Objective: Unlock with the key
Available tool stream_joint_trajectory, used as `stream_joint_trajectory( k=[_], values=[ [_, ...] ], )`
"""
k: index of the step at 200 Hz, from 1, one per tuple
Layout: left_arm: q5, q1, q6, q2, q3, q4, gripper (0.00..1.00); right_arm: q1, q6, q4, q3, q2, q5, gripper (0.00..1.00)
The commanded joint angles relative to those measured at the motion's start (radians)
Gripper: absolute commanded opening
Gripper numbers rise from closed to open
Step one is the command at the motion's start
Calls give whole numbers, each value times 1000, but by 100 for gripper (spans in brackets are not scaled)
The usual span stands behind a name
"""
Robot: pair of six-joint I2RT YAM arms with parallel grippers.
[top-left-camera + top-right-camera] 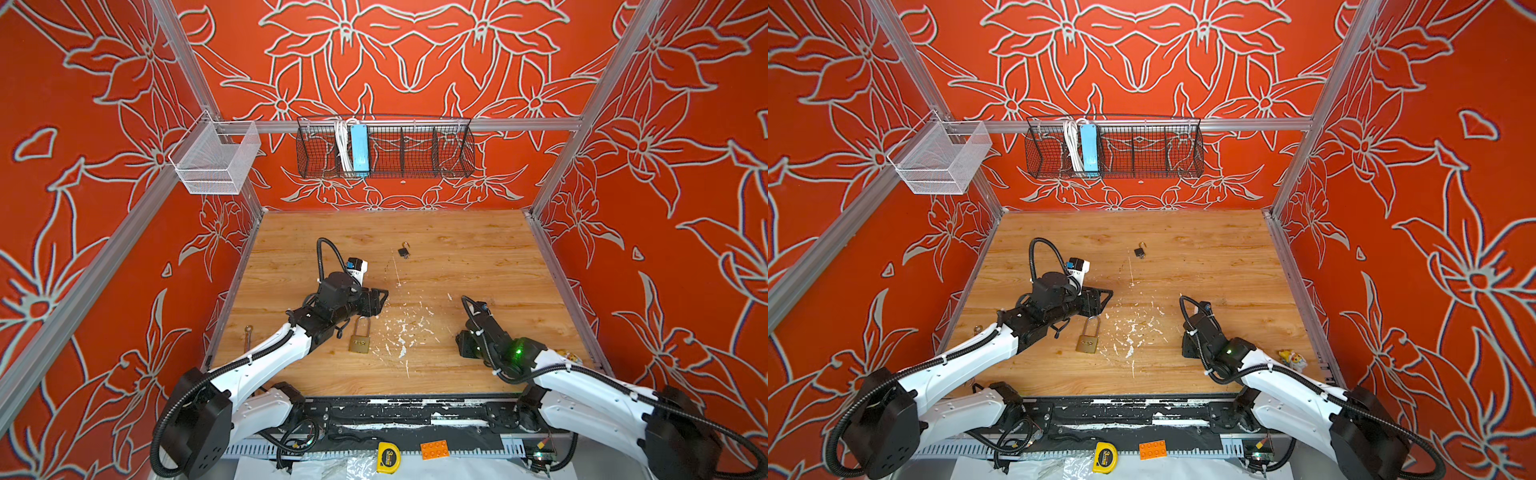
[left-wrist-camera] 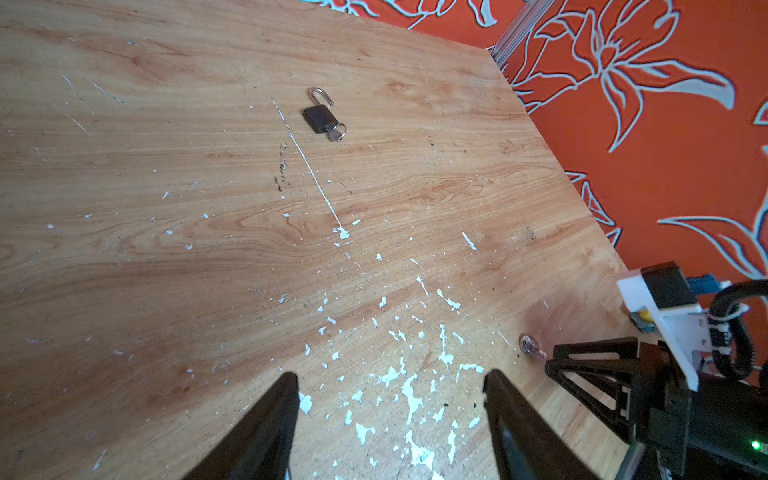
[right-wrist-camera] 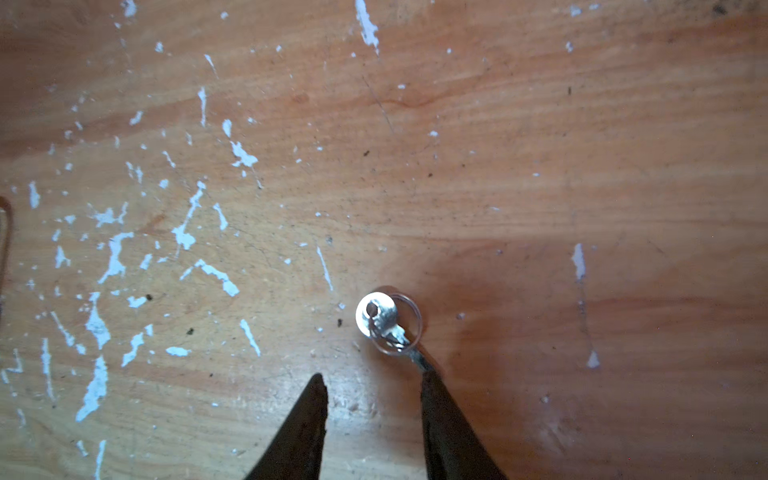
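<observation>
Nearest me, my right tool [image 3: 372,376] sits low over the table [image 1: 478,257] with its jaws partly apart. The key [image 3: 380,318] lies flat on its ring just ahead, its blade against one finger and not pinched between both, as far as I can see. To the left, the brass padlock [image 1: 360,338] lies flat with its long shackle apparently seated, so I judge it locked. My left tool [image 2: 390,378] hovers just beyond it, jaws wide and empty. Farthest back lies a small black padlock [image 2: 320,118], shackle sprung, a second key [image 2: 337,134] in its base (that one looks finished). What's left, I reckon: grasp the key, steady the brass padlock, insert, turn.
</observation>
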Motion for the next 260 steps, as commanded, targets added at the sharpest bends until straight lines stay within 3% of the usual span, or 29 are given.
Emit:
stream_joint_trajectory(
  k=[1,44,227,260],
  values=[
    [2,-2,-10,7,14,10,71,-4,26,-11,2,-11,17,39],
    [12,-2,-16,15,17,11,72,-12,41,83,-11,37,-22,39],
    [49,-2,-32,35,20,28,72,-61,-16,130,81,244,14,27],
    [57,-2,-34,44,23,30,72,-74,-40,135,92,249,9,15]
  ],
)
